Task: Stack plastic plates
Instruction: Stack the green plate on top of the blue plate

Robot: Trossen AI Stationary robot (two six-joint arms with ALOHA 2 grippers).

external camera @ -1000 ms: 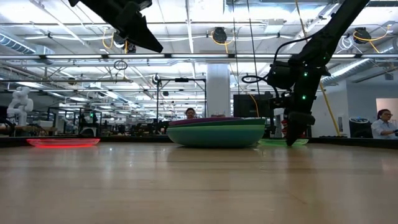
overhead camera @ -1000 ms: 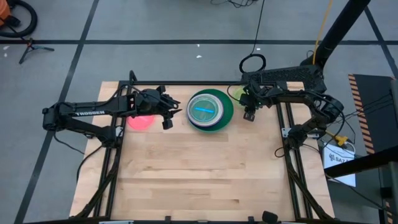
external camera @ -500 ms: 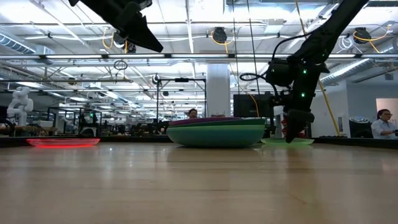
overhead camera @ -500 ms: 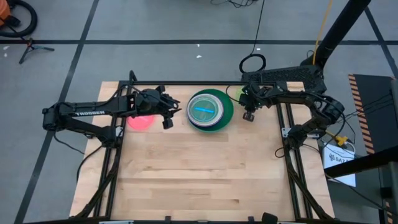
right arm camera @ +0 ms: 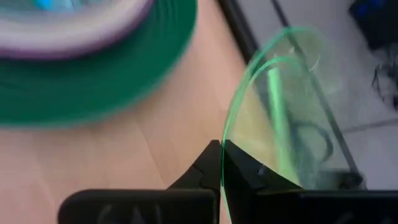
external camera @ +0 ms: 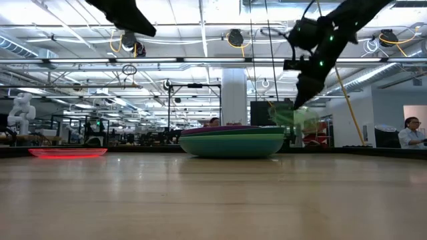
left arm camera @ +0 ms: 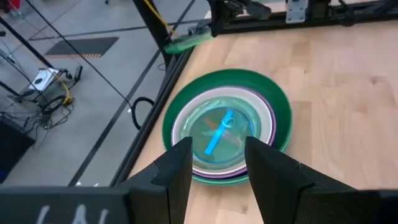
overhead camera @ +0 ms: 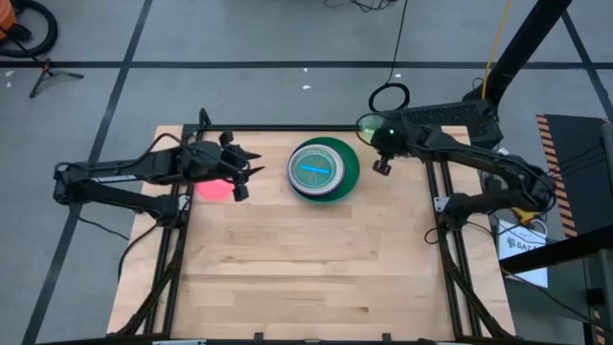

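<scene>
A stack of plastic plates sits at the table's far middle, with a dark green plate at the bottom and a translucent blue one on top. A pink plate lies flat to its left. My left gripper hovers open above the table between the pink plate and the stack. Right of the stack, my right gripper is shut on a translucent lime plate, raised above the table. My right gripper pinches the lime plate's rim between its two fingers, one on each face. The fingers come from above, slanting down. The plate hangs tilted steeply below them, lifted off the table.
The black frame rail runs along the table's far edge, just behind the stack and the raised plate. Bare wood covers the near half of the table.
My right gripper has shut on the lime plate's rim and risen, drawing back toward the far edge. The plate, which lay flat on the table, now hangs tilted in the air. My left gripper has drawn back a little toward the table's left edge.
</scene>
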